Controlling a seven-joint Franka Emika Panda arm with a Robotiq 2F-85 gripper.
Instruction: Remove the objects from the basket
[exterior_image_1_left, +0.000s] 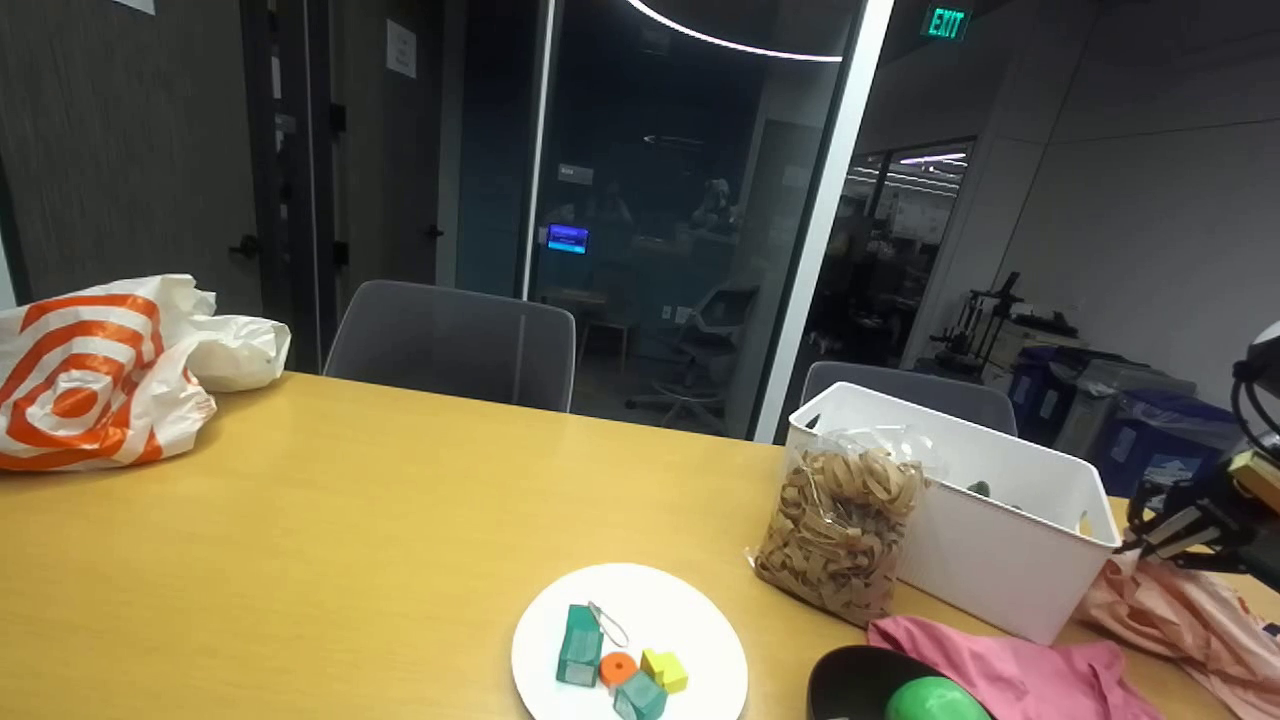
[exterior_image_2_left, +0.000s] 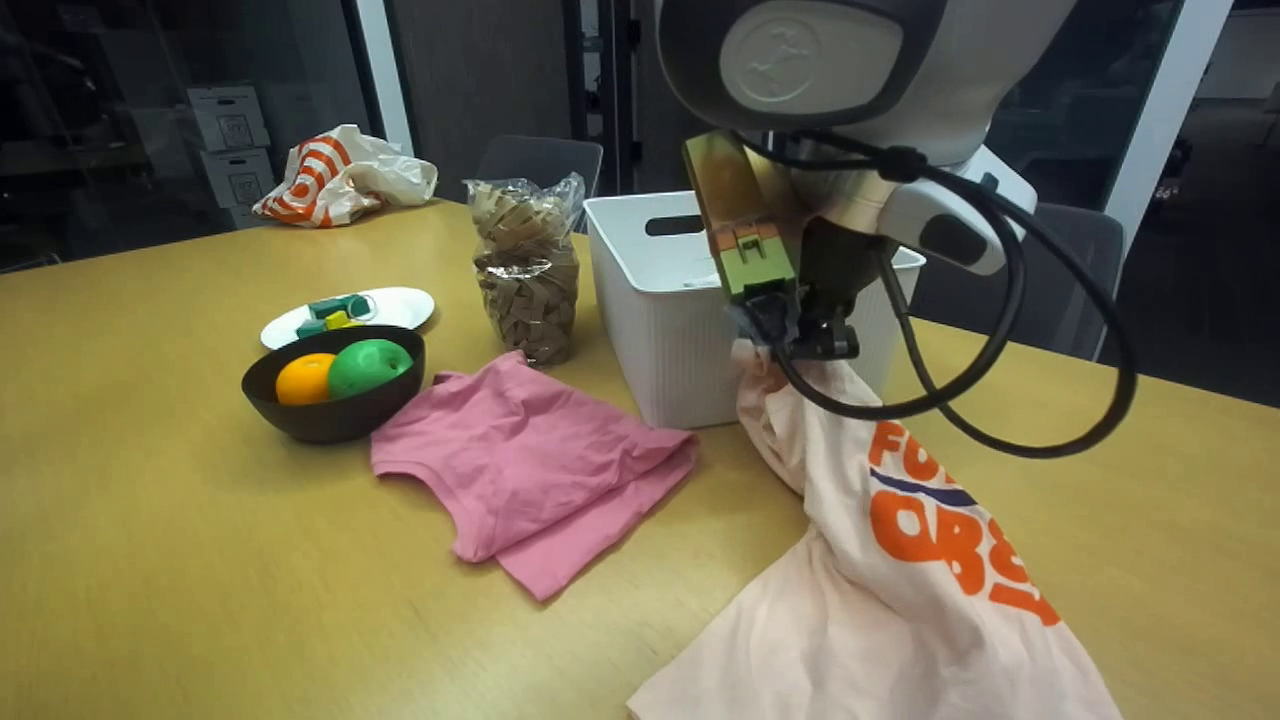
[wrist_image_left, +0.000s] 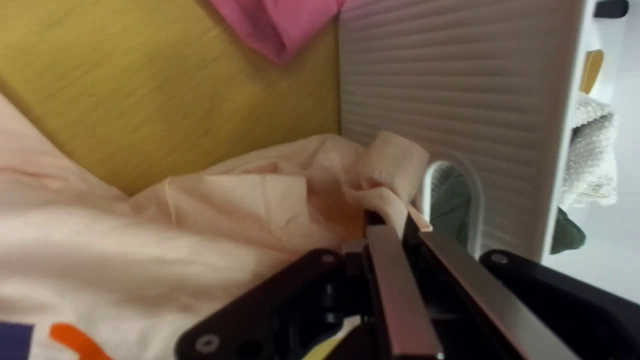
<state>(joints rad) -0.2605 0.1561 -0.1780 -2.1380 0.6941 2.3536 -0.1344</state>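
Observation:
The white basket (exterior_image_1_left: 1000, 560) stands on the table, also in an exterior view (exterior_image_2_left: 660, 350) and the wrist view (wrist_image_left: 440, 75). Inside it the wrist view shows a whitish knit cloth (wrist_image_left: 592, 150) and a dark green thing (wrist_image_left: 567, 232); a green bit (exterior_image_1_left: 978, 488) shows over the rim. My gripper (wrist_image_left: 397, 225) is outside the basket, beside its end wall near the handle hole. It is shut on a fold of the pale peach shirt (exterior_image_2_left: 850, 600) with orange lettering. The shirt hangs from the fingers and spreads over the table. The fingertips are partly covered by the fabric.
A pink cloth (exterior_image_2_left: 530, 450) lies before the basket. A bag of brown paper strips (exterior_image_2_left: 530, 280) stands against or close to it. A black bowl (exterior_image_2_left: 330, 410) holds a green and an orange fruit. A white plate (exterior_image_1_left: 540, 650) holds small blocks. A plastic bag (exterior_image_1_left: 110, 380) lies farther off.

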